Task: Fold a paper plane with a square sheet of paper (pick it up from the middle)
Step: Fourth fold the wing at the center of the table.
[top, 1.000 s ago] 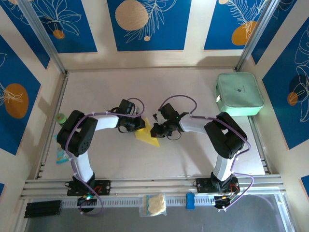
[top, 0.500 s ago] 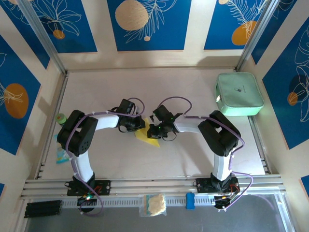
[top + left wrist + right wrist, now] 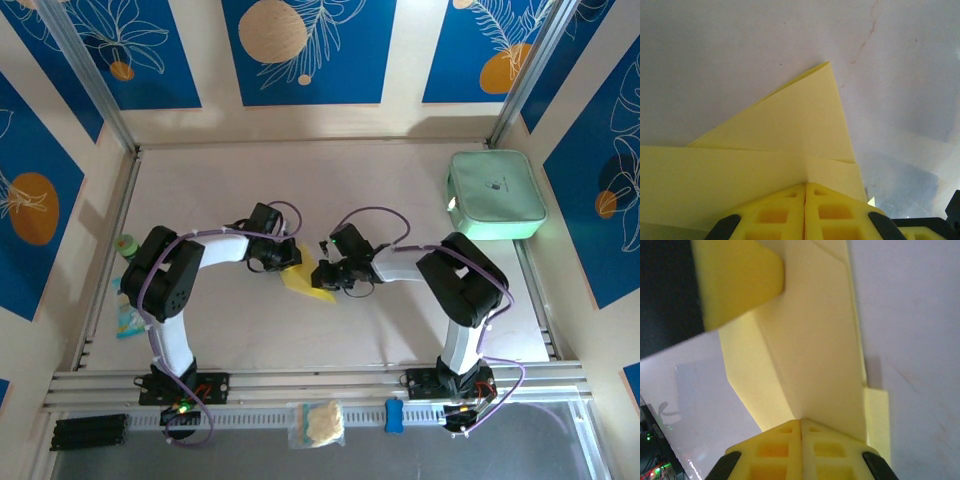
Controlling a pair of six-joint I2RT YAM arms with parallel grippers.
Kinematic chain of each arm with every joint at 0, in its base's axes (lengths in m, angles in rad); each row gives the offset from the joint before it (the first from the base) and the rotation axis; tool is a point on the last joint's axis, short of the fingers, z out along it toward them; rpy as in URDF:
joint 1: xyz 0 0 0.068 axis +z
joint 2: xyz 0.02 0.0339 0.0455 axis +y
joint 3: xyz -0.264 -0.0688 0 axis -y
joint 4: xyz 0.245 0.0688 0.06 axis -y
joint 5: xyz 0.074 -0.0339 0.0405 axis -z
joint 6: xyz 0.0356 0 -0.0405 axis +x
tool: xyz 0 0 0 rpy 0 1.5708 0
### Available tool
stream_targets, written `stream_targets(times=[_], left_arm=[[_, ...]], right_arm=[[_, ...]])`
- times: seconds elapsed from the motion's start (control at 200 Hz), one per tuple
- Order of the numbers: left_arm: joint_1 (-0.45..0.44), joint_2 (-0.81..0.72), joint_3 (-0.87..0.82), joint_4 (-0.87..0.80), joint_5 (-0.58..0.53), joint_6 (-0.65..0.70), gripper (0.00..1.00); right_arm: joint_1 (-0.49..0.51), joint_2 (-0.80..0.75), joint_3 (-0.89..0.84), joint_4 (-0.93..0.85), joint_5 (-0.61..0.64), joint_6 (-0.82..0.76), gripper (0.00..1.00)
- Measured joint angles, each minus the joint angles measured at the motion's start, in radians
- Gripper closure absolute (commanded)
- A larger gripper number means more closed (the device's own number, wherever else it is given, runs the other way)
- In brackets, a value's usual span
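Observation:
The square sheet of paper, bright yellow, lies folded into a pointed paper plane (image 3: 311,286) at mid-table between both arms. My left gripper (image 3: 291,261) meets its left side. In the left wrist view the jaws stand together and the left gripper (image 3: 805,184) pinches a short crease of the paper plane (image 3: 790,125). My right gripper (image 3: 328,275) meets the other side. It is also shut, and the right gripper (image 3: 801,420) presses on the paper plane (image 3: 815,340) from above. A left fingertip (image 3: 735,280) shows at the top of the right wrist view.
A mint-green case (image 3: 496,194) stands at the back right. A cream wad in a clear bag (image 3: 320,423) and a blue item (image 3: 395,415) lie on the front rail. A green object (image 3: 125,243) and a small packet (image 3: 127,322) sit by the left wall.
My right gripper swung left toward the paper, then settled slightly lower on it. The left jaws closed the last bit. The paper has barely shifted.

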Motion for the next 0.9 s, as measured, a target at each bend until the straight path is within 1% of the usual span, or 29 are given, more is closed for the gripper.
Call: stream_targets(times=[0.195, 0.49, 0.61, 0.72, 0.795, 0.845, 0.9], left_arm=[[-0.002, 0.001, 0.001, 0.0, 0.0, 0.018, 0.92], [-0.002, 0.001, 0.002, 0.0, 0.0, 0.018, 0.92], [-0.002, 0.001, 0.002, 0.001, 0.001, 0.018, 0.92], [-0.002, 0.001, 0.002, 0.003, 0.006, 0.018, 0.9], [-0.002, 0.0, 0.003, 0.004, 0.011, 0.018, 0.89], [-0.002, 0.0, 0.005, 0.003, 0.014, 0.017, 0.87], [-0.002, -0.002, 0.008, 0.0, 0.018, 0.013, 0.82]], right_arm=[[-0.02, -0.084, -0.122, 0.053, -0.026, -0.001, 1.0], [-0.04, -0.214, -0.269, 0.051, -0.033, 0.002, 1.0], [-0.049, -0.248, -0.303, 0.053, -0.032, 0.003, 1.0], [-0.055, -0.284, -0.31, 0.003, -0.023, 0.002, 1.0], [-0.056, -0.311, -0.303, -0.058, -0.004, 0.0, 0.97], [-0.057, -0.328, -0.287, -0.1, 0.008, -0.001, 0.96], [-0.058, -0.345, -0.254, -0.134, 0.026, -0.001, 0.92]])
